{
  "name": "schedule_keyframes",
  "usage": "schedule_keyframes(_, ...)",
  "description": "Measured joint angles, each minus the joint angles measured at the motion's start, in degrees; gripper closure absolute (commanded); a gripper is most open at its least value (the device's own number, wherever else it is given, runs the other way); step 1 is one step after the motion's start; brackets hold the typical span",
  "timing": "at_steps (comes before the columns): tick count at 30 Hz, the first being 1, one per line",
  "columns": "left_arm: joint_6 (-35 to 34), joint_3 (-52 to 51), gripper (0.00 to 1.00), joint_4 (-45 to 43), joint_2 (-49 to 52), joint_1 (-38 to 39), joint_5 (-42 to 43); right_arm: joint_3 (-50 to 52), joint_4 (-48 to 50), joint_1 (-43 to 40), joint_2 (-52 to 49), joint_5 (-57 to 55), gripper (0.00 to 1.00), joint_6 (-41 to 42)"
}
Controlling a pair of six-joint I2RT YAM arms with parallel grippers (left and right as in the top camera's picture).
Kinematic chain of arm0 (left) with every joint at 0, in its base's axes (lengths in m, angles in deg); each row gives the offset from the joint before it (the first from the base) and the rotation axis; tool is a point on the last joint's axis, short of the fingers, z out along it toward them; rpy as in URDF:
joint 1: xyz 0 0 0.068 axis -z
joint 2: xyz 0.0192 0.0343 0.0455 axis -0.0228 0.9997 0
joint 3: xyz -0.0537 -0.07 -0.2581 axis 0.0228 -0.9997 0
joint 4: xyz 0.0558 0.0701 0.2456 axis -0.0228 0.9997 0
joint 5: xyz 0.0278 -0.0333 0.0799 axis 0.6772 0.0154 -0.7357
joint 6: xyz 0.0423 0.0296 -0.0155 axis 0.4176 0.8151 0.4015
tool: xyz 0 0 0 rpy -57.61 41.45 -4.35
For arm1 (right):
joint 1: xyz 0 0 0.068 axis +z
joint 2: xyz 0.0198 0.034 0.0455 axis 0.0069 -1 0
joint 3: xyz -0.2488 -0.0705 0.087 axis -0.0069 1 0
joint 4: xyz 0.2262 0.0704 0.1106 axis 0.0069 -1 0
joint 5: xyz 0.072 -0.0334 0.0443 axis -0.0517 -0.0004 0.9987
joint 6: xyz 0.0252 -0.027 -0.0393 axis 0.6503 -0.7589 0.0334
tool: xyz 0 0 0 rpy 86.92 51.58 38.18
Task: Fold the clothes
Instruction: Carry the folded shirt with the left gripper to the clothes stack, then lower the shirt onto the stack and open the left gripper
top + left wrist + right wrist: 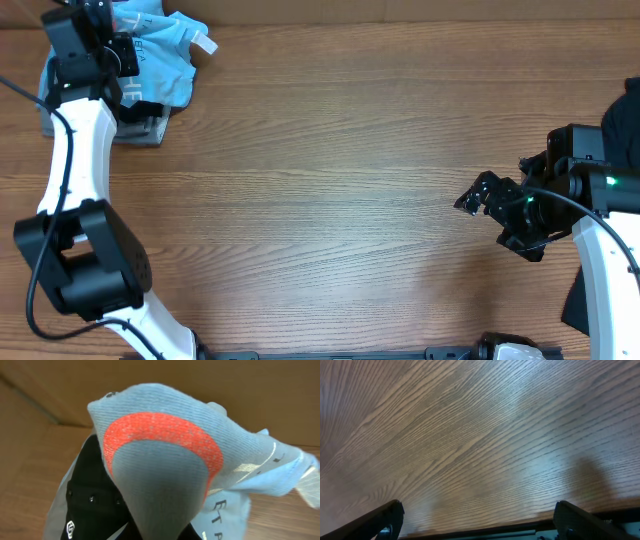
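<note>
The clothes, a light blue T-shirt (165, 60), hang bunched at the table's far left corner. My left gripper (125, 55) is shut on the fabric there. In the left wrist view the T-shirt (165, 460) rises from the jaws and fills the frame, showing a curved red print (155, 427) and small lettering. The cloth hides the left fingers. My right gripper (480, 195) hovers open over bare wood at the right. In the right wrist view that gripper (480, 525) has nothing between its widely spread fingertips (385, 520).
A stack of folded black and grey garments (140, 125) lies under the T-shirt; its black top piece (90, 505) shows in the left wrist view. A large dark garment (625, 110) lies at the right edge. The table's front edge (485, 530) runs along the bottom of the right wrist view.
</note>
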Motion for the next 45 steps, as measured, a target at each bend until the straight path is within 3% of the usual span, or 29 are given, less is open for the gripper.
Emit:
schedule_keyframes(10,-3.1,0.0,0.96,-10.0,8.9,-1.5,-15.4,0.0,-0.9,0.0,0.0,0.0,0.00,0.0)
schedule_keyframes(16,-3.9,0.1,0.96,-10.3,9.5,-3.8,-18.8,0.0,-0.9,0.0,0.0,0.0,0.00,0.2)
schedule_keyframes(20,-3.9,0.1,0.96,-10.3,9.5,-5.3,-19.4,0.0,-1.0,0.0,0.0,0.0,0.00,0.4)
schedule_keyframes(22,-3.9,0.1,0.89,-10.3,9.5,-6.0,-19.1,0.0,-1.3,0.0,0.0,0.0,0.00,0.4)
schedule_keyframes(39,-5.7,0.3,0.88,-6.5,9.5,-6.9,-12.8,0.0,-1.8,0.0,0.0,0.0,0.00,0.5)
schedule_keyframes(40,-5.9,0.3,0.83,-6.1,9.5,-6.9,-12.8,0.0,-1.8,0.0,0.0,0.0,0.00,0.4)
schedule_keyframes(41,-6.3,0.3,0.43,-5.9,9.5,-6.9,-12.6,0.0,-1.8,0.0,0.0,0.0,0.00,0.4)
schedule_keyframes(42,-6.6,0.3,0.35,-5.9,9.5,-6.9,-12.4,0.0,-1.8,0.0,0.0,0.0,0.00,0.4)
schedule_keyframes(43,-6.8,0.3,0.00,-5.9,9.5,-6.9,-12.2,0.0,-1.8,0.0,0.0,0.0,0.00,0.4)
schedule_keyframes(45,-7.1,0.3,0.00,-6.0,9.5,-6.9,-11.8,0.0,-1.8,0.0,0.0,0.0,0.00,0.4)
